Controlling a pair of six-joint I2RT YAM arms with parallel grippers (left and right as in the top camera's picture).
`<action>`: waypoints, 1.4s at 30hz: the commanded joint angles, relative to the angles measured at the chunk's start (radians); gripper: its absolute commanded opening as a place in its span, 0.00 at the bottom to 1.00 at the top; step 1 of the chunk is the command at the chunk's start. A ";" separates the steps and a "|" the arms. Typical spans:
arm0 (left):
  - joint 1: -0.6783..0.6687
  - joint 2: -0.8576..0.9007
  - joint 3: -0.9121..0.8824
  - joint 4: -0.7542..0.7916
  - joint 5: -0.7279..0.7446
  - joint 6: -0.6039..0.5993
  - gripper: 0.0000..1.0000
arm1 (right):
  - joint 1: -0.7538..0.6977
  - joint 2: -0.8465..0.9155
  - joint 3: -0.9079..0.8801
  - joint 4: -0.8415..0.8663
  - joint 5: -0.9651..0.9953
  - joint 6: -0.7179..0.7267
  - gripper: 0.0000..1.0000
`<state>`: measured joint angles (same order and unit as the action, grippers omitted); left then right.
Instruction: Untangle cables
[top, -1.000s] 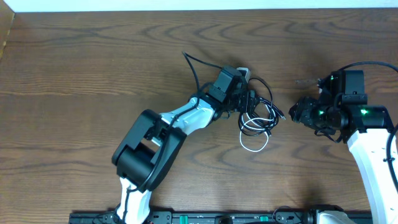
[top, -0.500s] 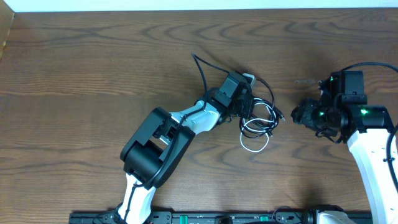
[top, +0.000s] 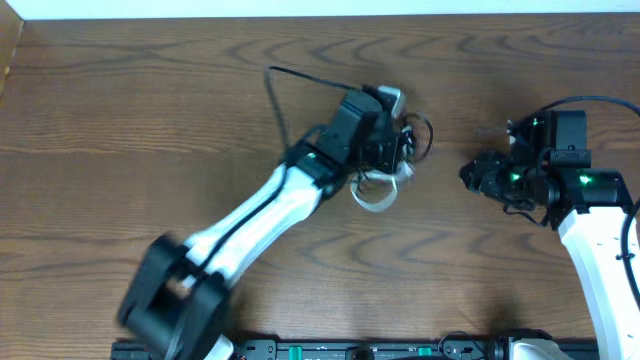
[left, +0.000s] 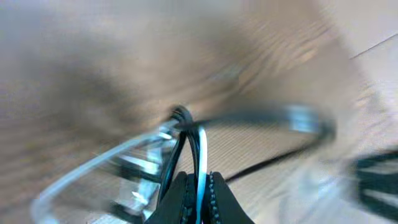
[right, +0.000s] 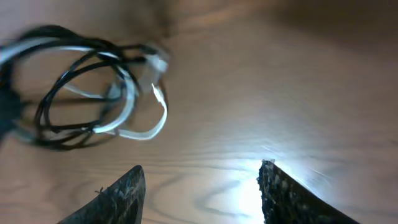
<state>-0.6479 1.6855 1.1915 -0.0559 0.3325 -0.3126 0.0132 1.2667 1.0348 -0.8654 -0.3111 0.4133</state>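
Note:
The white cable (top: 376, 200) and the black cable (top: 424, 136) hang together as one tangled bundle of loops near the table's middle. My left gripper (top: 396, 150) is shut on the bundle. In the left wrist view its jaws (left: 199, 190) pinch a white strand (left: 201, 155), with a black strand (left: 180, 149) running beside it; the rest is blurred. My right gripper (top: 468, 176) stands a short way to the right of the tangle, open and holding nothing. The right wrist view shows its fingertips (right: 202, 186) wide apart over bare wood, with the black loops (right: 56, 93) and white loops (right: 134, 102) ahead at the upper left.
A thicker black arm cable (top: 275, 95) arcs up behind the left wrist. The wooden table (top: 120, 120) stretches bare to the left and along the front. The table's far edge (top: 320, 14) runs along the top, and a black rail (top: 330, 350) lies at the near edge.
My left gripper has shut on the cables and moved up, dragging the tangle with it. The right gripper has edged slightly left, staying open.

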 joint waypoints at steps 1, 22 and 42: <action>0.003 -0.093 0.006 -0.047 -0.005 0.013 0.07 | 0.024 -0.010 0.010 0.053 -0.131 -0.006 0.55; 0.103 -0.167 0.010 -0.125 0.366 -0.203 0.07 | 0.140 0.167 0.010 0.327 -0.008 0.135 0.48; 0.254 -0.366 0.010 -0.230 0.647 -0.171 0.08 | -0.020 0.225 0.013 0.241 -0.267 -0.220 0.71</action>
<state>-0.4000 1.3113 1.1912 -0.2886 0.8665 -0.5198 -0.0151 1.5116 1.0348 -0.6418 -0.2577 0.3889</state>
